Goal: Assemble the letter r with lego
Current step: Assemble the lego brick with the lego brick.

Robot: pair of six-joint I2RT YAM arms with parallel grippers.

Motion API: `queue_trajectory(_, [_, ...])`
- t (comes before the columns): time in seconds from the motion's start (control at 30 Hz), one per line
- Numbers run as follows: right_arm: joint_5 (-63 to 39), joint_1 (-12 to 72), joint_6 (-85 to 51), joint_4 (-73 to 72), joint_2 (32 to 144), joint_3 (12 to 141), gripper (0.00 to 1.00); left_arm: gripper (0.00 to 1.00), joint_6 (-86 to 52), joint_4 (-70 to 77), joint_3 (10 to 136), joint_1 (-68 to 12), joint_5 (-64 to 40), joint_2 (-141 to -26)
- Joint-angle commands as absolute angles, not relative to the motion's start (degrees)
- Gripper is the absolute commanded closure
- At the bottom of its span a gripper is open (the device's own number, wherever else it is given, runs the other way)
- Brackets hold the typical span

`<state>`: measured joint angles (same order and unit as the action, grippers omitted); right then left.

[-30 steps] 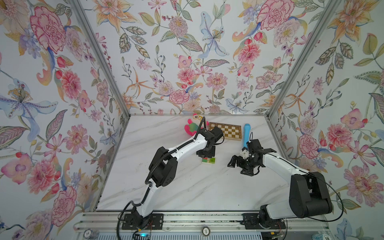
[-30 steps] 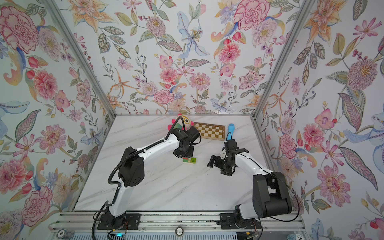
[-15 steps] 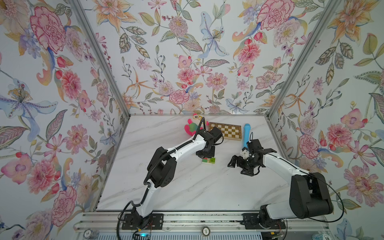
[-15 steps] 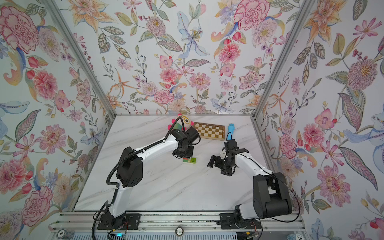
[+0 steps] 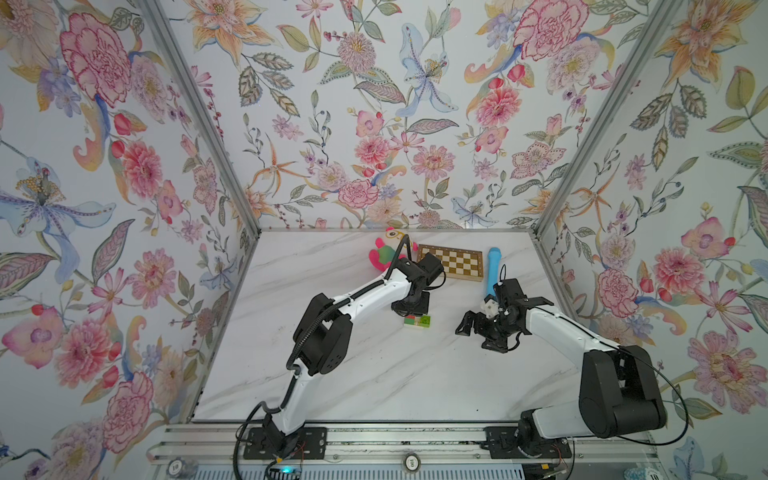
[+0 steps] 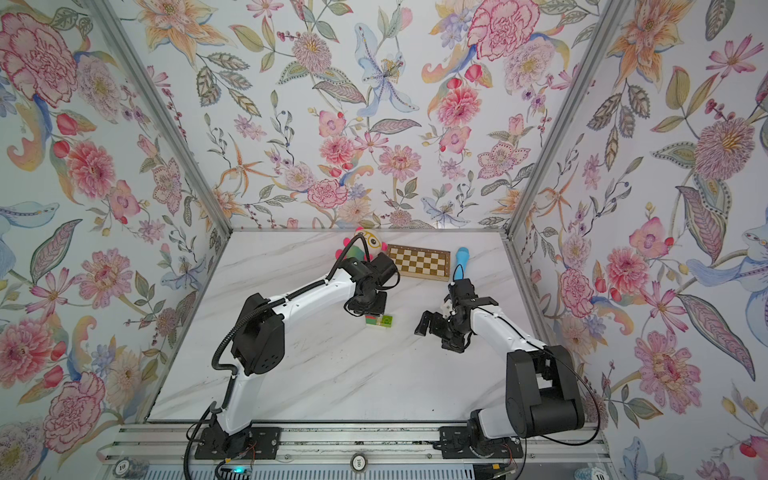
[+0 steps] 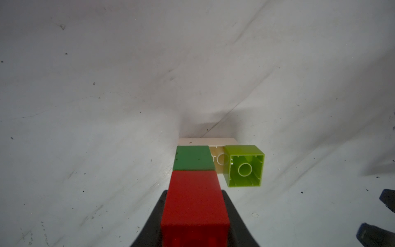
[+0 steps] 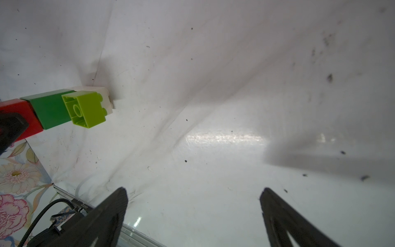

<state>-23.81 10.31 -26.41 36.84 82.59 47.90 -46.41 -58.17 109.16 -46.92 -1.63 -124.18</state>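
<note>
Floral wallpaper (image 5: 374, 124) closes in three sides of a white marbled counter (image 5: 374, 374), and both arms reach in from its near edge. At the back of the counter a pink and green plush toy (image 5: 384, 253), a brown-and-cream chessboard (image 5: 451, 262) and a blue stick-shaped thing (image 5: 493, 266) lie in a row. The left gripper (image 5: 410, 308) is pressed tight on the red brick (image 7: 193, 216), with a dark finger (image 7: 156, 213) on each flank of it. From that brick the letter r (image 5: 417, 322) runs away from the gripper: red first, then the dark green brick (image 7: 193, 159), then the cream-white brick (image 7: 207, 141) at the far end. The lime brick (image 7: 245, 166) juts sideways beside the dark green one, its hollow underside facing the left wrist camera. A slice of the white brick's hollow underside shows between the two. In both top views the joined bricks sit near the middle of the counter, just in front of the left gripper; whether the white end touches the surface I cannot tell. The right gripper (image 8: 193, 190) hovers well apart to the right of the bricks, its jaws spread wide and holding nothing, with bare counter between them.
</note>
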Motion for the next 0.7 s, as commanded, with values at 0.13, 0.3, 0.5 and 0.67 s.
queue_trajectory(0.13, [-24.00,10.00,-27.29,38.41,81.21,49.70,0.01,0.59,-43.74,-61.58,110.50,-45.58,-3.16,-128.99])
queue_trajectory(0.3, [-23.84,10.07,-27.42,38.39,80.23,48.59,0.01,0.51,-43.22,-62.13,111.96,-45.44,-2.53,-128.76])
queue_trajectory(0.5, [-23.49,10.02,-27.89,38.41,78.02,46.96,0.01,0.50,-42.89,-63.19,114.03,-45.25,-1.95,-129.04])
queue_trajectory(0.67, [-23.20,9.99,-28.18,38.45,77.32,46.23,0.01,0.49,-42.90,-64.35,117.14,-45.27,-1.23,-128.59])
